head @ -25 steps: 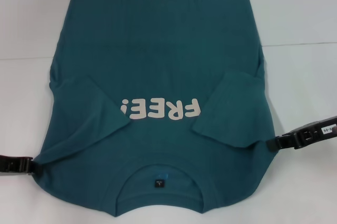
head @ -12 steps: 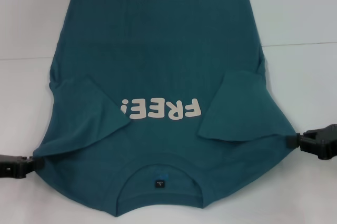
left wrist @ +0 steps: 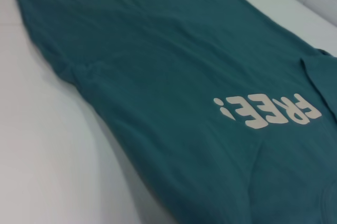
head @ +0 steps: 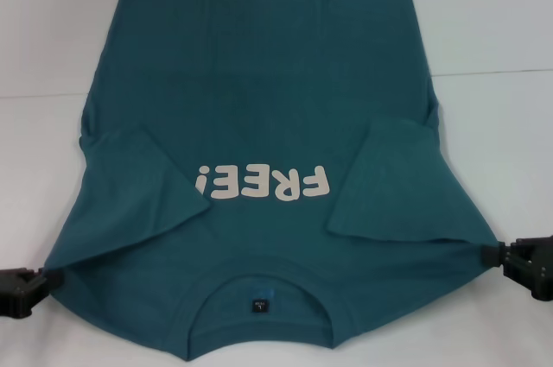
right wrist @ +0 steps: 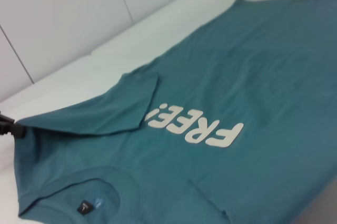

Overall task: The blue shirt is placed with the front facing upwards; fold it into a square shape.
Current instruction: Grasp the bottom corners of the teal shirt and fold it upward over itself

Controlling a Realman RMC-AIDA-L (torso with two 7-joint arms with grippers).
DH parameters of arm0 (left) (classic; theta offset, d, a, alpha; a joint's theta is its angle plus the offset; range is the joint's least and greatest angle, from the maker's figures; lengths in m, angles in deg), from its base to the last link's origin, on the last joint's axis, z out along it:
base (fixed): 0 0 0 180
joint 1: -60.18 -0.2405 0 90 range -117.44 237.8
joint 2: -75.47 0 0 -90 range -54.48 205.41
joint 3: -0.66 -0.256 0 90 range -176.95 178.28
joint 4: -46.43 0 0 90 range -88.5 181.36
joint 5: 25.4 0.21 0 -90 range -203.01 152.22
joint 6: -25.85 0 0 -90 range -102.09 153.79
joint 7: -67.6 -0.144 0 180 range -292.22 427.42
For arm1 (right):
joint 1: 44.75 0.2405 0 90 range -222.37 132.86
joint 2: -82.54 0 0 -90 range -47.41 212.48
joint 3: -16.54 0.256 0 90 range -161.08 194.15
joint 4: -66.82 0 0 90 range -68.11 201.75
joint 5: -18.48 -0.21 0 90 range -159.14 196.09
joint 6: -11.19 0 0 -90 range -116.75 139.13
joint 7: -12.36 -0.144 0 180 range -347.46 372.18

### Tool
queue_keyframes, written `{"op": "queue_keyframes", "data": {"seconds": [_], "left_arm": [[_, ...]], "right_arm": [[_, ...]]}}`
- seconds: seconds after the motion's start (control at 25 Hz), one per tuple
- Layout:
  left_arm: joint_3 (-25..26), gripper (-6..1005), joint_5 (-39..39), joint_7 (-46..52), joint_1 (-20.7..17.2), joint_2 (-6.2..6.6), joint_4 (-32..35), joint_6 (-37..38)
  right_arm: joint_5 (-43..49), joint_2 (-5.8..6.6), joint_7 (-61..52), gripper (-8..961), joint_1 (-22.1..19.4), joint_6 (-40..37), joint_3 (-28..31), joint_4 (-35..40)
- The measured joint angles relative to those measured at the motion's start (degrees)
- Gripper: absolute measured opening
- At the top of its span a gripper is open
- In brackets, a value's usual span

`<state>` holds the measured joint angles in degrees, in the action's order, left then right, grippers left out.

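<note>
White table (head: 484,22) spreading under everything, a thin seam line crossing it behind the cloth.

Teal-blue, and lying flat on that table face up: the blue shirt (head: 259,108), collar toward the robot, hem at the far side, both short sleeves folded inward over the chest and each shoulder corner drawn out to a point.

Reading upside down from the head view, in white block lettering across the chest: "FREE!" (head: 263,183). Showing inside the round collar (head: 259,285): a small black neck tag (head: 259,303), its marking too small to read.

Pinching the shirt's near left shoulder corner at the frame's lower left edge: left gripper (head: 43,279). Pinching the near right shoulder corner low at the right edge: right gripper (head: 494,252).
</note>
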<state>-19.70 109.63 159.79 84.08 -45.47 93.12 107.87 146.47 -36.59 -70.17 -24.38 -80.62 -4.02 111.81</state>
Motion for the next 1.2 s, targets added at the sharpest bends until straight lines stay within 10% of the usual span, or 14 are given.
{"op": "queue_keyframes", "data": {"seconds": [1.2], "left_arm": [[18.3, 32, -2.1, -41.6, -10.0, -1.13, -6.9, 21.5]], "right_arm": [[-1.5, -0.18, 31.1, 111, -7.8, -7.9, 11.7, -14.7]]}}
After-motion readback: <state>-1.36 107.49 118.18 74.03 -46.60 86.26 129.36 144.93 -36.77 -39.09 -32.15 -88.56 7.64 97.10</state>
